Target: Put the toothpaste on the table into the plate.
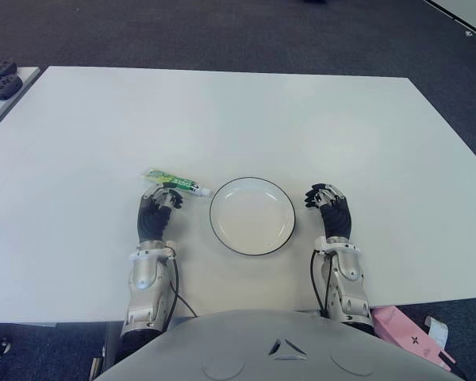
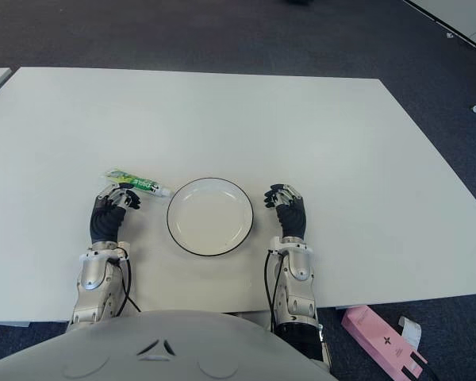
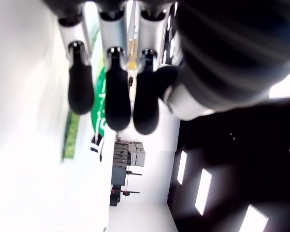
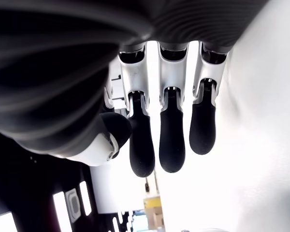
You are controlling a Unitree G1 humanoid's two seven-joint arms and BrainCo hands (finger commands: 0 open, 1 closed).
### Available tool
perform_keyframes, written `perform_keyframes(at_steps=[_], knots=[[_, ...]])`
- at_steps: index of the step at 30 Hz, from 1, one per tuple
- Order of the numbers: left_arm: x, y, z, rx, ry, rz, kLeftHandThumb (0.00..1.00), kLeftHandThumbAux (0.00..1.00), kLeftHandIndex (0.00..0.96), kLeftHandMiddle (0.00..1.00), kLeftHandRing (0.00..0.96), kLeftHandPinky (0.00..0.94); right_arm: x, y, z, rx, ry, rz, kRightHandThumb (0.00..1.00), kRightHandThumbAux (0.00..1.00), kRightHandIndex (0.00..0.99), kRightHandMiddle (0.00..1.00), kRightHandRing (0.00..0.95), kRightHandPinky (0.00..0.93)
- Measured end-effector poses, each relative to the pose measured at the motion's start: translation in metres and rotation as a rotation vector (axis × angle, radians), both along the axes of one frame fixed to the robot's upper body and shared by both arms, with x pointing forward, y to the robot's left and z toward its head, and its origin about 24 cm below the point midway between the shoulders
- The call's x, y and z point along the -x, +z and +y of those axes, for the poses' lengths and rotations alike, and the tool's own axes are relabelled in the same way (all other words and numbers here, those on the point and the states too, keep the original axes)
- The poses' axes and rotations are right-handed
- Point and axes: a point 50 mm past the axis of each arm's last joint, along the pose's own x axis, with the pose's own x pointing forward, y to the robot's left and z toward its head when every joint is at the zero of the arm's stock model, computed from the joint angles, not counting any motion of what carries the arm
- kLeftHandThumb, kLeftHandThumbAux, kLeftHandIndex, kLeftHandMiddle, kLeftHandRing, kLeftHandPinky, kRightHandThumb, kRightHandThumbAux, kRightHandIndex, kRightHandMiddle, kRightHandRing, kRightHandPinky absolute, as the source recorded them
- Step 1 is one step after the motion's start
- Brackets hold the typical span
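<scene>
One white table [image 1: 246, 119] fills most of the scene. On it lie two loose items — one green and white toothpaste tube [image 1: 173, 182] and one round white plate [image 1: 252, 215] with a dark rim. Two robot hands are in view: one left hand [image 1: 156, 209] and one right hand [image 1: 328, 208], each on its own metal forearm. In each wrist view, three dark fingers [image 3: 118, 99] and one thumb can be counted; any further fingers cannot be made out. Off the table there is one pink box [image 2: 381, 343] on the floor, and two dark objects [image 1: 0, 79] — their kind unclear — on a second surface at the far left edge.
</scene>
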Motion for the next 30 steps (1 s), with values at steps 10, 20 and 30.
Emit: perform_keyframes(at_steps=[10,20,30], knots=[[0.001,0.000,0.000,-0.010,-0.003,0.002,0.695,0.717,0.436,0.610,0.592,0.578,0.001,0.000,0.001,-0.003,0.000,0.001,0.707,0.722,0.432,0.567,0.554,0.544],[0.002,0.002,0.003,-0.029,-0.007,0.006,0.695,0.718,0.436,0.607,0.583,0.567,0.002,0.000,0.003,-0.008,-0.004,0.002,0.707,0.722,0.432,0.570,0.556,0.543],[-0.004,0.032,0.015,-0.278,-0.048,-0.088,0.694,0.719,0.435,0.609,0.582,0.570,0.003,0.000,0.004,-0.007,-0.005,0.001,0.707,0.722,0.432,0.570,0.557,0.545]])
